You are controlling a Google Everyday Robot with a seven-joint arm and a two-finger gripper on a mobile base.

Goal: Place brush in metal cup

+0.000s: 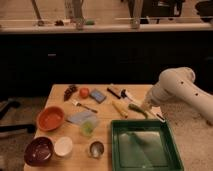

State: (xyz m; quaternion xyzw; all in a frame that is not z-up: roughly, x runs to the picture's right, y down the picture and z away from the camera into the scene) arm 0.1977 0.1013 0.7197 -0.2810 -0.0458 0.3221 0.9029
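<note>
The brush [129, 98] is at the right part of the wooden table [60, 100], black head toward the back and handle running forward-right to a dark end. My gripper [147, 106] hangs shut at the end of the white arm [175, 86], at the middle of the brush's handle, and I cannot tell whether it touches it. The metal cup [96, 149] stands upright at the table's front, between the white bowl [63, 146] and the green tray [145, 146].
A yellow item [119, 108] and a green pepper [136, 110] lie behind the green tray. A brown block [114, 91], blue sponge [98, 95], tomato [84, 92], grapes [70, 91], fork [83, 105], orange bowl [50, 118], pale-green cup [88, 128] and dark bowl [38, 151] fill the left.
</note>
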